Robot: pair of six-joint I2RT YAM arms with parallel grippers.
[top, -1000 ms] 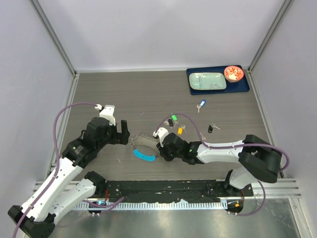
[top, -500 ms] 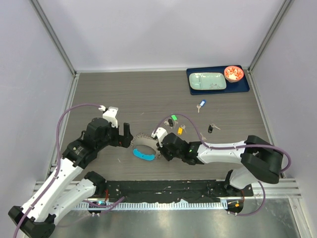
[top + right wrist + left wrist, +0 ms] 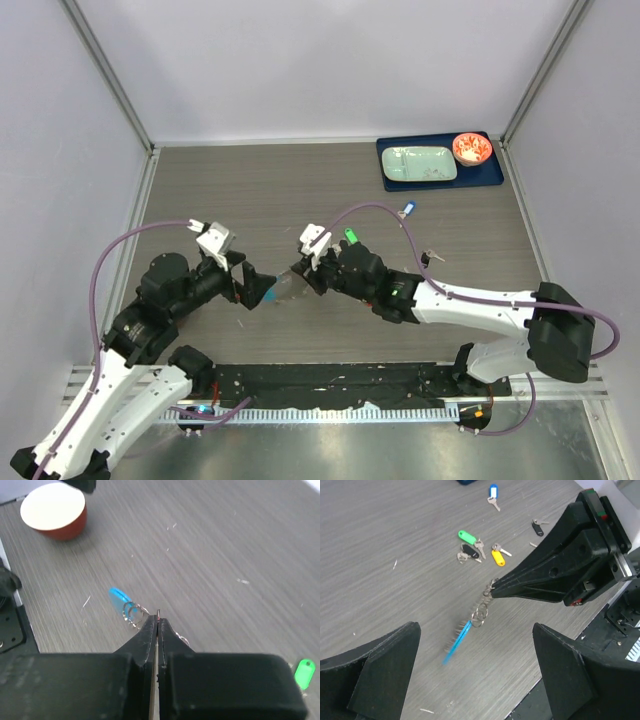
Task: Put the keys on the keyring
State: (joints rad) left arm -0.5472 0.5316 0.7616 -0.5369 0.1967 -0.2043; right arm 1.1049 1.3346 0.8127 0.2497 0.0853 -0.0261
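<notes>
Keyring [image 3: 481, 614] clear of the table [image 3: 250, 190]: my right gripper [image 3: 156, 622], jaws pinched tight on its wire, has raised it from where it lay flat a second ago, blue crescent [image 3: 456, 645] dangling. My left gripper [image 3: 252, 284] waits wide open alongside. Keys [image 3: 479, 550] lie loose beyond, none threaded yet.
</notes>
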